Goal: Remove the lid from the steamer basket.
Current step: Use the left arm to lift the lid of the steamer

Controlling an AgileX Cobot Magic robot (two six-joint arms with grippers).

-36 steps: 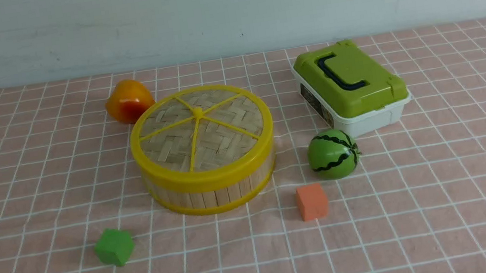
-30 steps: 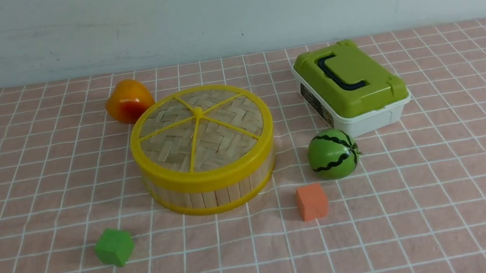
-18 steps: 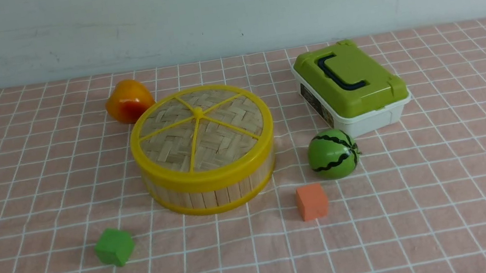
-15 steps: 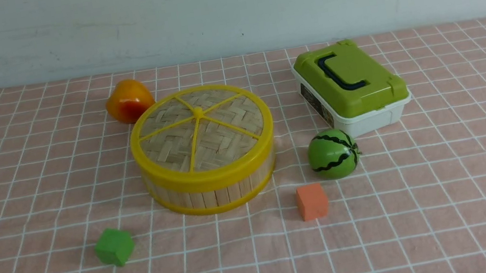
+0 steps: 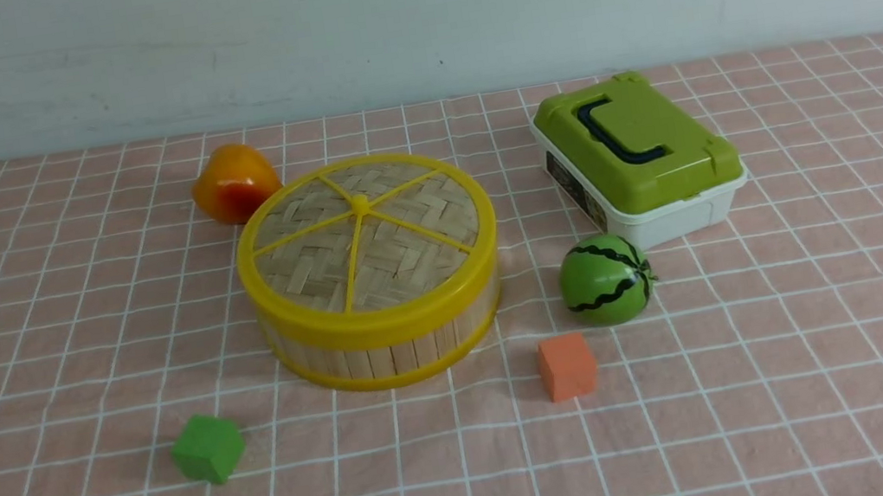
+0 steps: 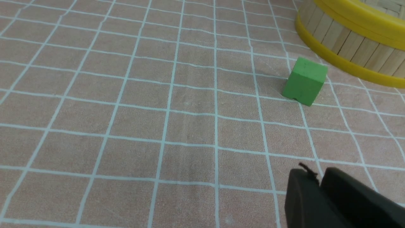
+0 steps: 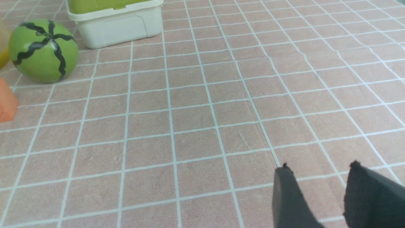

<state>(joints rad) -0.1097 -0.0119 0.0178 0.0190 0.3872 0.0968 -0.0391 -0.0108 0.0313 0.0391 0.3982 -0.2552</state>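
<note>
The lid (image 5: 366, 237) sits flat and square on top of the steamer basket (image 5: 387, 352), its thick yellow rim resting all the way round on the basket's own top rim, with the yellow spokes fanning out over the woven bamboo. The basket stands upright a little left of the middle of the pink checked tablecloth (image 5: 70, 338), and nothing touches it from above.

Just behind it on the left, almost against its rim, lies an orange-red toy fruit (image 5: 232, 183). In front and to the left, clearly apart from the basket, a green cube (image 5: 208, 447) sits with one corner turned toward me. To the right of the basket there is a toy watermelon (image 5: 606, 279), and just in front of that an orange cube (image 5: 566, 366). Behind the watermelon stands a white box (image 5: 637, 153) with a closed green lid and a dark handle, set at an angle. A pale wall (image 5: 407, 17) runs along the back of the table.

Both arms hang low at the near side, and I only catch them through their own cameras. The left gripper (image 6: 316, 172) hovers over bare cloth, with the green cube and the foot of the basket ahead of it. Its two dark fingers stand so near each other that only a thin seam shows, and I cannot tell whether they are pressed together or slightly parted. The right gripper (image 7: 319, 166) also hovers over bare cloth, well away from the watermelon and the box, its fingers spread with cloth showing between them, gripping nothing.
</note>
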